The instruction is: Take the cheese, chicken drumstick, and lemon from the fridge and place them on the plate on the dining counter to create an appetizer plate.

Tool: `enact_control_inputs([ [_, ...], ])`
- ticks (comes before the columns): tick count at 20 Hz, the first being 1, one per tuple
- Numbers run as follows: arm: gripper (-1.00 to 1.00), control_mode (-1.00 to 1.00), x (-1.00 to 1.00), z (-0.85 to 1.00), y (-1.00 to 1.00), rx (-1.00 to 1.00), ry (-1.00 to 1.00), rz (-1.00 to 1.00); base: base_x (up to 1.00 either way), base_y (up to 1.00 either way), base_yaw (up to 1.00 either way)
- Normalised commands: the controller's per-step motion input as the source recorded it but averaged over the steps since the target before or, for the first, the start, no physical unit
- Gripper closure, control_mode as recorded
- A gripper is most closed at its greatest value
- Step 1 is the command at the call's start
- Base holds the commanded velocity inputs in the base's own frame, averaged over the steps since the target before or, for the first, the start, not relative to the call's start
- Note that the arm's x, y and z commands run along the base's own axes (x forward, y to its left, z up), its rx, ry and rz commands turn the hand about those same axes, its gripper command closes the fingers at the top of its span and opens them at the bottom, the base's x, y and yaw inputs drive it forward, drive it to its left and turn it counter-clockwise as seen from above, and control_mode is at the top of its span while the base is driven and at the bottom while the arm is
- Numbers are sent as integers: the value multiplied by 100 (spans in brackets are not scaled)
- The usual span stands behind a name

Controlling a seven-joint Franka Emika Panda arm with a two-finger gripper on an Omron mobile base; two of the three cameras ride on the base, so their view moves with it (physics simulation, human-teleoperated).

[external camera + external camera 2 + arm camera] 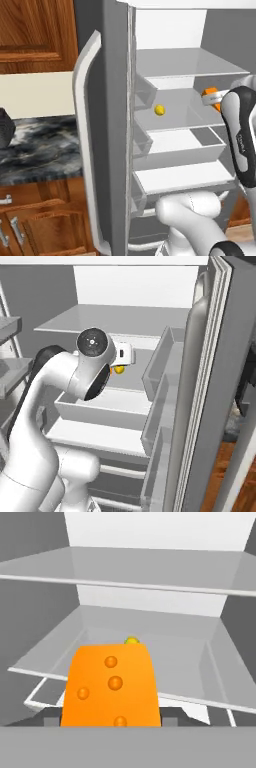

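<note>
We pinch the cheese [111, 684] in our gripper [111, 719], lifted off the fridge [120, 150] shelf for carrying out, while the lemon [159, 110] sits behind.

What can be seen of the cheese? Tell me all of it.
The cheese is a bright orange wedge, smooth and waxy-looking, dotted with small round bumps. In the hand view it stands upright right before the camera, its foot between the tool fingertips, which appear closed on it. In the left base view an orange corner shows at the hand, level with the fridge shelf that carries the lemon. Whether it touches the shelf cannot be told.
</note>
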Motion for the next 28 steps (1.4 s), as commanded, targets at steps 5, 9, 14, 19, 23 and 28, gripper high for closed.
enact_control_inputs([
  [5, 100, 100, 0, 0, 0, 0, 0, 0, -100, 9, 3],
  [9, 100, 100, 0, 0, 0, 0, 0, 0, -100, 13, 1],
  [14, 100, 100, 0, 0, 0, 0, 0, 0, -92, 26, -4],
  [19, 100, 100, 0, 0, 0, 0, 0, 0, -67, 39, -29],
  [23, 100, 100, 0, 0, 0, 0, 0, 0, -59, 35, -46],
  [28, 100, 100, 0, 0, 0, 0, 0, 0, -55, 30, -56],
])
